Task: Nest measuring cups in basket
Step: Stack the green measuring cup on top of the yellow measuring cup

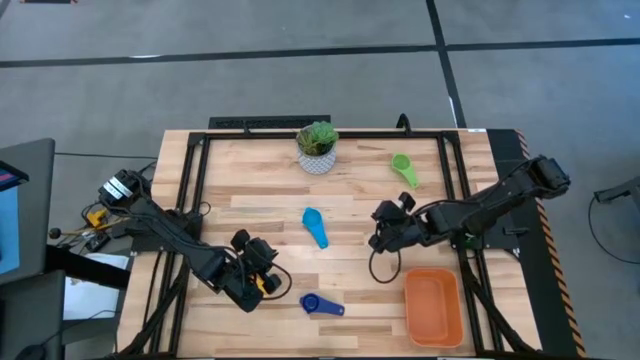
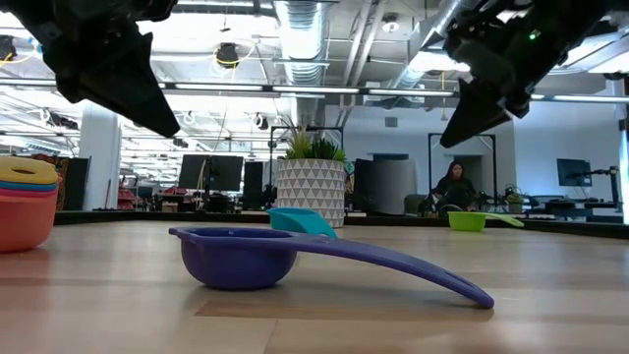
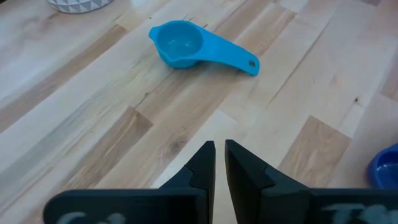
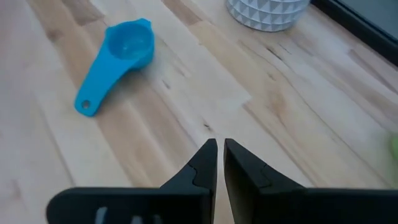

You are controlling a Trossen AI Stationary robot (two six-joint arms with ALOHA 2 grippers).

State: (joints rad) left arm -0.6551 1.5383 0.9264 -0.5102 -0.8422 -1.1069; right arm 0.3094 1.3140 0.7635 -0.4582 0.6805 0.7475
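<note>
- High view is showing the left gripper (image 1: 262,278) hanging over the near-left part of the wooden surface (image 1: 240,210), its fingers (image 3: 205,163) sitting pressed almost together with nothing between them
- Just to its right, the dark blue measuring cup (image 1: 320,305) is lying on the surface near the front edge, handle pointing right; in the low view this dark blue cup (image 2: 241,258) is sitting closest to the camera
- A light blue measuring cup (image 1: 314,226) is lying near the middle of the surface, between the two grippers and touching neither; both wrist views are looking at it (image 3: 180,46) (image 4: 124,53)
- Behind it, the white pot with a green plant (image 1: 317,148) is standing at the far edge
- The right gripper (image 1: 383,226) is hovering right of centre, its fingers (image 4: 205,163) nearly touching and empty
- The green measuring cup (image 1: 404,168) is lying toward the far right, well apart from both grippers
- The orange basket (image 1: 434,305) is sitting at the near-right corner, in front of the right gripper
- At the left edge of the low view, stacked cups (image 2: 28,192) are showing yellow over red in an orange one
</note>
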